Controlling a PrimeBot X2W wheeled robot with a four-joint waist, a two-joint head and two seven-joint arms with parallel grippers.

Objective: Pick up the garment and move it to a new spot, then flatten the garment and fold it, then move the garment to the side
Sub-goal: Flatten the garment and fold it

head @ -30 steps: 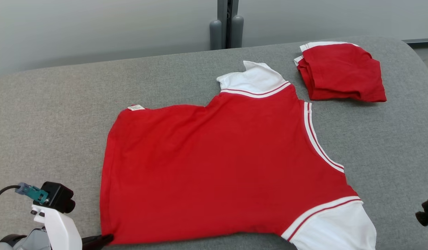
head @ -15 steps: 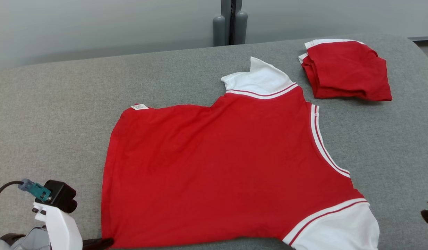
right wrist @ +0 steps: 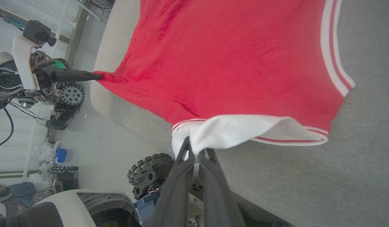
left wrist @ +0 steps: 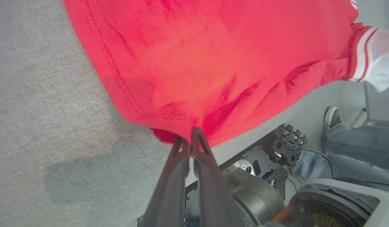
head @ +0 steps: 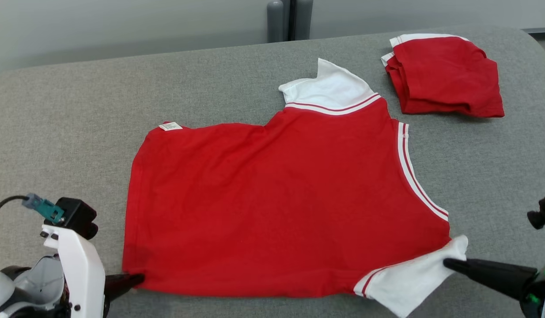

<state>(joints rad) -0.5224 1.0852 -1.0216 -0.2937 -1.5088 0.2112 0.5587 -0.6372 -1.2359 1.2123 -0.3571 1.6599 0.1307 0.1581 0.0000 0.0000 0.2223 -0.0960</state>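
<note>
Bare worktop (head: 78,110) lies open left of and beyond the spread garment (head: 277,203), a folded red pile (head: 444,77) takes the far right corner with a narrow free strip between the two, and two grey posts (head: 274,22) stand behind the far edge.

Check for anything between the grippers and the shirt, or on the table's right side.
Nothing between them: the left gripper is shut on the shirt at its hem corner, the right gripper on its white sleeve. A folded red garment lies at the far right of the table and could block that spot.
</note>
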